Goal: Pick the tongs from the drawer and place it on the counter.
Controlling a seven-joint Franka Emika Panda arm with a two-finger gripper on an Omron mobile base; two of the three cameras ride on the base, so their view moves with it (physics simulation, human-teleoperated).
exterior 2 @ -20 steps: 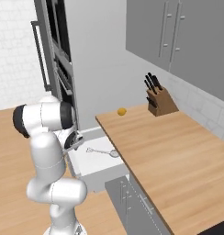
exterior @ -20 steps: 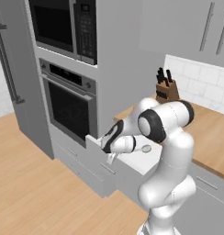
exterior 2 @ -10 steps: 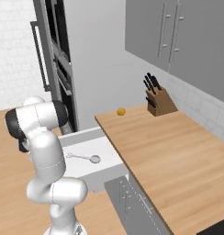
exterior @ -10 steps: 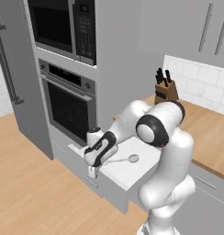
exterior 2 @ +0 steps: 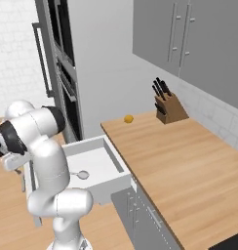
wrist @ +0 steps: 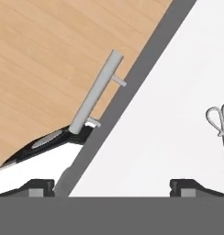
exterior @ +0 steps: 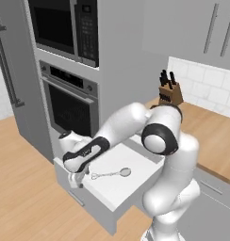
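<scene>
The drawer (exterior: pixel 118 188) now stands pulled well out from the cabinet front, where a second ago it was only partly open with the hand at its handle; half a second ago it was most of the way out, so the opening step looks finished and the white inside is fully exposed. That clears the way to reach in for the tongs (exterior: pixel 111 174), which lie flat on the drawer floor, loop handles toward the front edge and rounded tips pointing back toward the cabinet. The gripper (exterior: pixel 76 178) sits at the front left corner of the drawer, over its grey front edge, with its jaws spread wide and holding nothing. In the hand view the bar handle (wrist: pixel 94 93) runs diagonally just ahead of the left fingertip, no longer between the jaws, while the loops of the tongs (wrist: pixel 219 120) show at the far right edge, beyond the right fingertip and outside the gap. So the tongs lie near the gripper but off to one side, inside the drawer; the hand would likely need to shift inward over the white floor and line up across the slim handles before closing. The counter (exterior 2: pixel 179 161) lies just beside the drawer, with a knife block (exterior 2: pixel 167 106) and a small yellow fruit (exterior 2: pixel 128 118) near its back.
</scene>
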